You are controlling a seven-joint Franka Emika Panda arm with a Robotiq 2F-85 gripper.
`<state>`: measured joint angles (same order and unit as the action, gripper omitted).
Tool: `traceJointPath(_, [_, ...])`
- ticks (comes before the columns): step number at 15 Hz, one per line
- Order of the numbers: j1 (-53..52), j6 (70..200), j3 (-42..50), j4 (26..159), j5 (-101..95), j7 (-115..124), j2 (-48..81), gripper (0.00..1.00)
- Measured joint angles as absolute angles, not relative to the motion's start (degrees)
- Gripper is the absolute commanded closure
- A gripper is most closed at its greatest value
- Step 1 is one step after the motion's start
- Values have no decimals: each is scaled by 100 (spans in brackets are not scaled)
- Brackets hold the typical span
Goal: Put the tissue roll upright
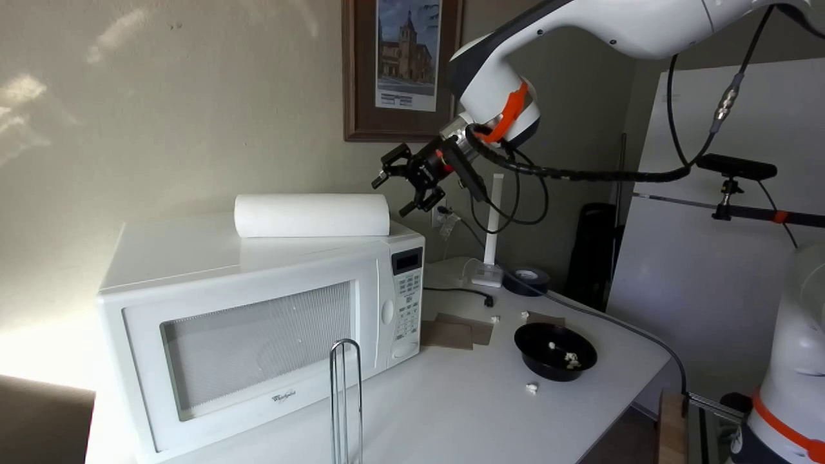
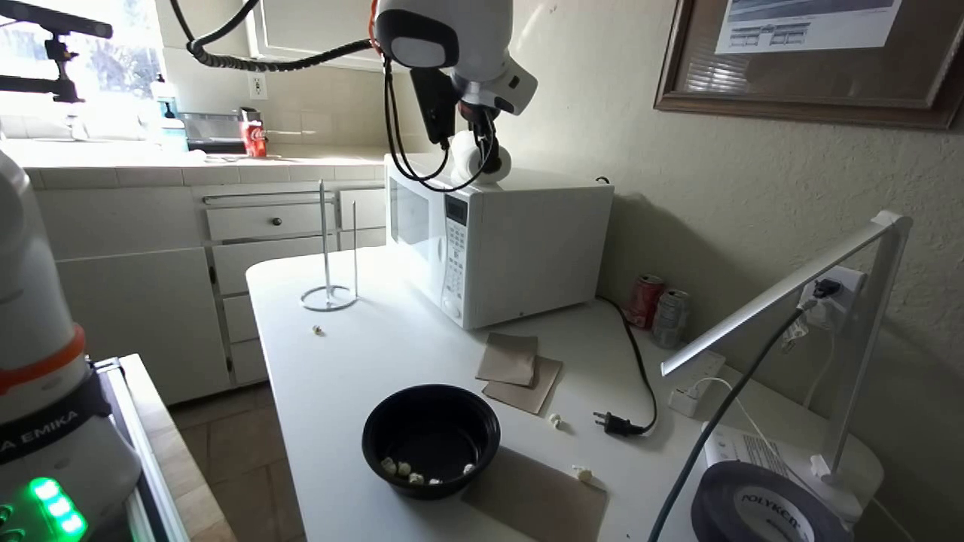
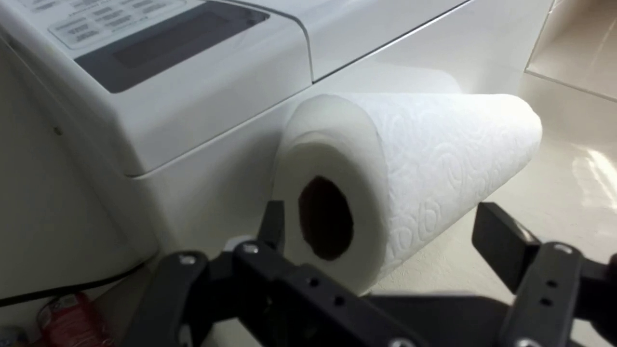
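Note:
The white tissue roll (image 1: 312, 216) lies on its side on top of the white microwave (image 1: 174, 251). In an exterior view the roll (image 2: 462, 150) is seen end-on, partly hidden by the gripper and cables. In the wrist view the near end of the roll (image 3: 434, 154) shows its dark round core hole. My gripper (image 1: 392, 196) is open and empty, just off the roll's end at the microwave's control-panel side, and tilted down toward it. In the wrist view the fingers (image 3: 381, 221) stand wide apart, one over the end face and one beyond the roll's side; no contact shows.
A thin metal stand (image 1: 345, 386) rises in front of the microwave; its ring base (image 2: 329, 307) shows. A black bowl (image 2: 431, 406) with popcorn, brown sheets (image 2: 508, 357), a white lamp (image 2: 783, 290) and tape roll (image 1: 525, 283) are on the table. A framed picture (image 1: 403, 132) hangs behind the arm.

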<state>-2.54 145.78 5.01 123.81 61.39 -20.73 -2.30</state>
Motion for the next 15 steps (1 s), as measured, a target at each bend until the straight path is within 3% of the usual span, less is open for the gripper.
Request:
traceJointPath(5, [-193,14563,431,12111,6578,-2436,44,12])
traceJointPath(9, [-128,14377,406,11959,6762,-2546,152,55])
traceJointPath(15, [-18,14197,400,11850,6871,-2557,247,93])
